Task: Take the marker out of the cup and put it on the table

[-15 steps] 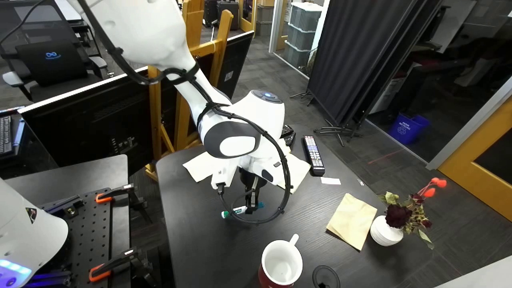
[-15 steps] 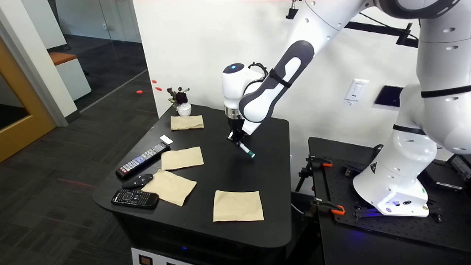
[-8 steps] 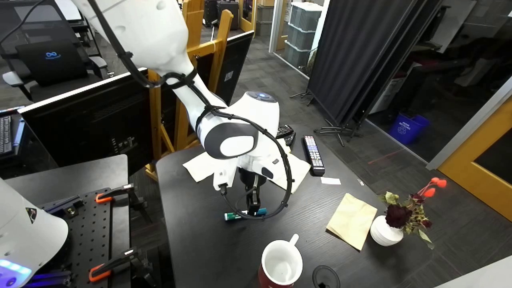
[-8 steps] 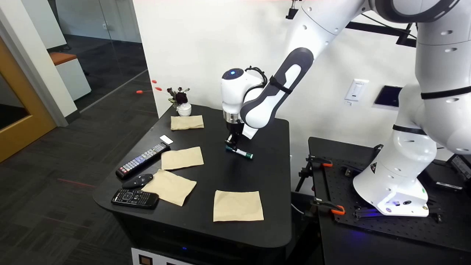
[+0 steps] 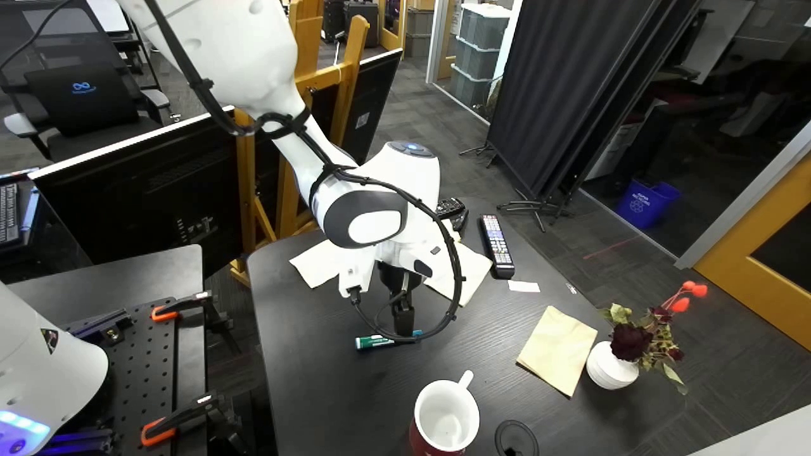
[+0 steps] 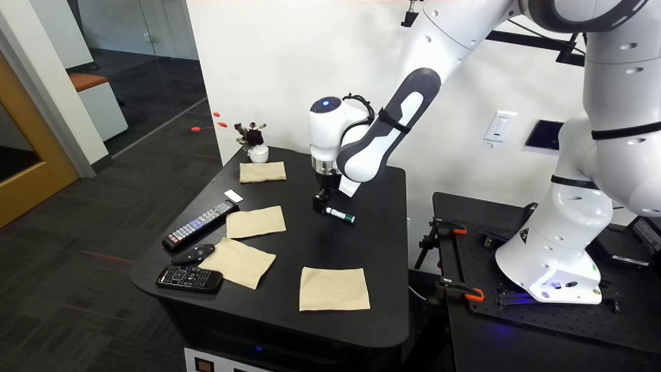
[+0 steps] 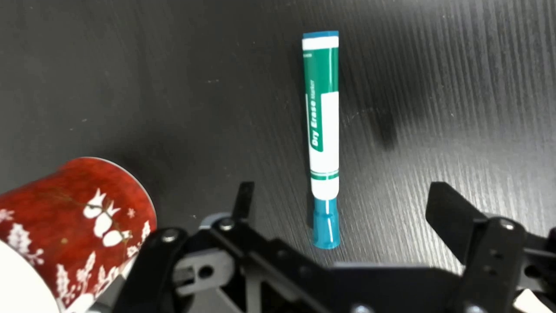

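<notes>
Flat on the black table (image 5: 317,380) lies the marker (image 7: 325,130), white and green with a teal cap; it also shows in an exterior view (image 6: 341,215). My gripper (image 7: 342,186) is open around the marker's capped end, with dark tabletop showing between each finger and the pen, so neither touches it. Just above the marker, the gripper (image 5: 403,324) hides part of it in an exterior view. The cup (image 5: 447,415), white inside and red outside, stands upright near the marker; its patterned red side (image 7: 87,208) appears at the wrist view's left. The arm hides it in an exterior view.
Several tan paper napkins (image 6: 334,289) lie on the table. Remotes (image 6: 201,225) rest along one edge. A white vase (image 5: 611,366) with flowers stands near a corner, and a round black lid-like object (image 5: 516,438) lies beside the cup.
The gripper opened and let the marker go. The marker now lies flat where it was tilted in the fingers. The cup has not moved.
</notes>
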Robot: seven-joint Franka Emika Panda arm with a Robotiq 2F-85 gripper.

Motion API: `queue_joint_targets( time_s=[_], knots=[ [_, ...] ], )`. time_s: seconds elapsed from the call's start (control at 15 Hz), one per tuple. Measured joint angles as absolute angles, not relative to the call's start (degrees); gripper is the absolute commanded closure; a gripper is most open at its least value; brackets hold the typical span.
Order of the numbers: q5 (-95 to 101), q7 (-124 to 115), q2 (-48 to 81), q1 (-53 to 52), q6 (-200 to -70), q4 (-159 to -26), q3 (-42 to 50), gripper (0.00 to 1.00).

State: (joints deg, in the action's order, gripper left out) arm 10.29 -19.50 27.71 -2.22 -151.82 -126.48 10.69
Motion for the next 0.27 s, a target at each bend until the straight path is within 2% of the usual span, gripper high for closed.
queue_joint_targets(
  time_s=[0.27],
  knots=[
    [10.3,-19.5,27.7,-2.2,-152.0,-126.5,10.7,0.00]
  ],
)
